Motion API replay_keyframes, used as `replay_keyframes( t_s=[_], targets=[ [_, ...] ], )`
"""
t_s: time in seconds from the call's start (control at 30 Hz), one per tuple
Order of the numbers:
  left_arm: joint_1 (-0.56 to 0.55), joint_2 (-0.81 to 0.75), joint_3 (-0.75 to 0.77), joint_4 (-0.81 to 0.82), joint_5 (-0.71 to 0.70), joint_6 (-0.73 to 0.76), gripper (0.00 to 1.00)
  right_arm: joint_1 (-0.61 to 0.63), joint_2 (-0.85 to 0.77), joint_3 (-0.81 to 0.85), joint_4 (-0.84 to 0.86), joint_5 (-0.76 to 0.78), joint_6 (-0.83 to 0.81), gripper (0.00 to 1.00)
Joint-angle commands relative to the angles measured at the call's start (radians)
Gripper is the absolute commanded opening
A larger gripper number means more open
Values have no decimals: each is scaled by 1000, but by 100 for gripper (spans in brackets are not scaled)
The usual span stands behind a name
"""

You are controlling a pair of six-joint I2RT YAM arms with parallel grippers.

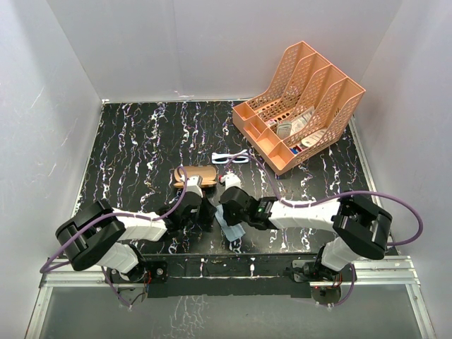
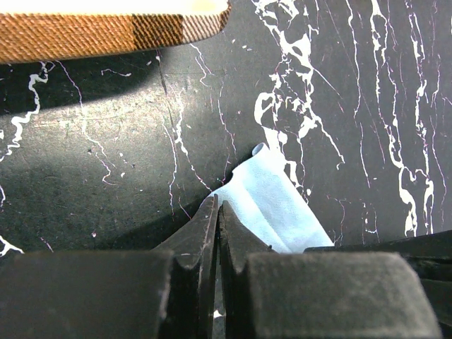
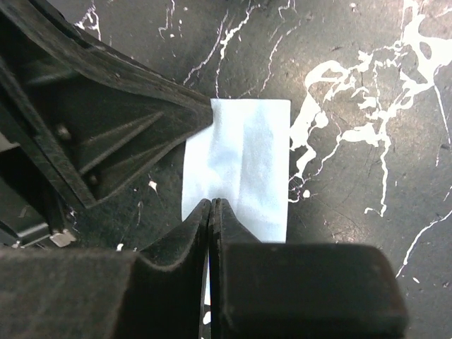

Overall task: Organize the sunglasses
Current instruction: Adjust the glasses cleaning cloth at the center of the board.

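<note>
The sunglasses (image 1: 231, 158), thin white frame with dark lenses, lie open on the black marbled table beyond both grippers, untouched. The brown plaid case (image 1: 195, 176) lies just left of them; its edge shows in the left wrist view (image 2: 106, 32). A light blue cloth (image 1: 229, 233) lies folded between the arms. My left gripper (image 1: 213, 217) is shut at one corner of the cloth (image 2: 272, 208). My right gripper (image 1: 225, 220) is shut just above the cloth (image 3: 240, 162). The left gripper's fingers (image 3: 127, 120) show at the cloth's far left corner.
An orange slotted desk organizer (image 1: 300, 102) holding small items stands at the back right. White walls enclose the table on three sides. The arms' cables loop over the near part of the table.
</note>
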Motion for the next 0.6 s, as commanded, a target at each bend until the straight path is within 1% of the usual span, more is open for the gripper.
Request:
replay_keyframes(
  t_s=[0.0,0.27,0.57],
  targets=[
    [3,-5,15,-61,2,6,0,4,1,-17,55,-1,17,0],
    [2,8,30,-70,8,13,0,4,39,-5,60,-8,17,0],
    [3,10,24,-71,9,11,0,4,6,-88,55,3,50,0]
  ],
)
